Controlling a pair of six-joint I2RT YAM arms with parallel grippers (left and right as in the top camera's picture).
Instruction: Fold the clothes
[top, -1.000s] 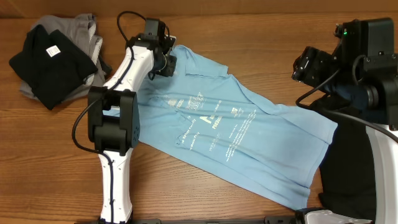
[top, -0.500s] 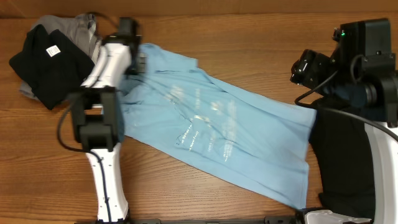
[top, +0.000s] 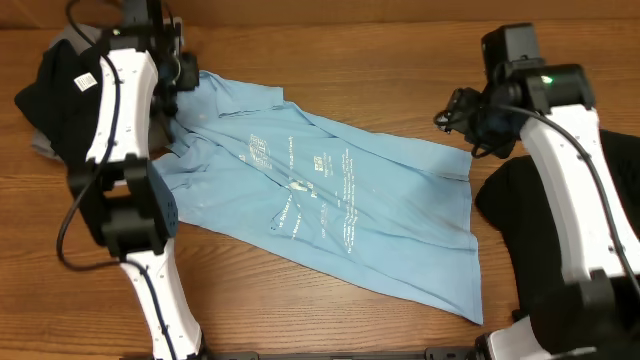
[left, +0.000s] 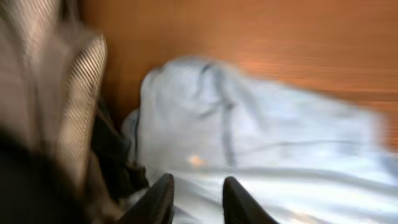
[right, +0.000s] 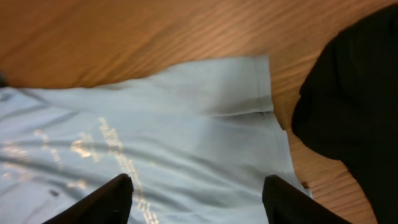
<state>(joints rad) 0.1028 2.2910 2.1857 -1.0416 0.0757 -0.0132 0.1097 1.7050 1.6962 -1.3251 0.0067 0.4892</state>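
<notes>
Left claw (left: 198, 198): tips slightly apart, pale blue cloth showing in the gap. The wrist view was blurred, so I could not tell whether any cloth was caught. It sat at the far-left corner of the light blue T-shirt (top: 330, 200).

Right claw (right: 199, 199): fingers wide apart with nothing between them, hanging over the T-shirt's right end.

Edges: the T-shirt lay mostly flat and ran diagonally, with its far-left corner bunched. That corner touched the grey shirt under the folded black shirt (top: 50, 105) with the white tag (top: 85, 80). A second black shirt (top: 510, 215) lay just beside the T-shirt's right edge.

Room: bare bench (top: 350, 50) ran along the whole far side of the T-shirt and along its near-left side. Both short ends were crowded by other clothes.

Views:
- Overhead showed the full outline and the white lettering, but the left arm (top: 115, 110) hid much of the pile to the left of the T-shirt.
- Right wrist showed a thin strip of wood between the T-shirt's bottom hem and the black shirt, which was hard to make out from overhead.
- Left wrist showed a grey ribbed edge and dark cloth against the T-shirt's bunched corner.
</notes>
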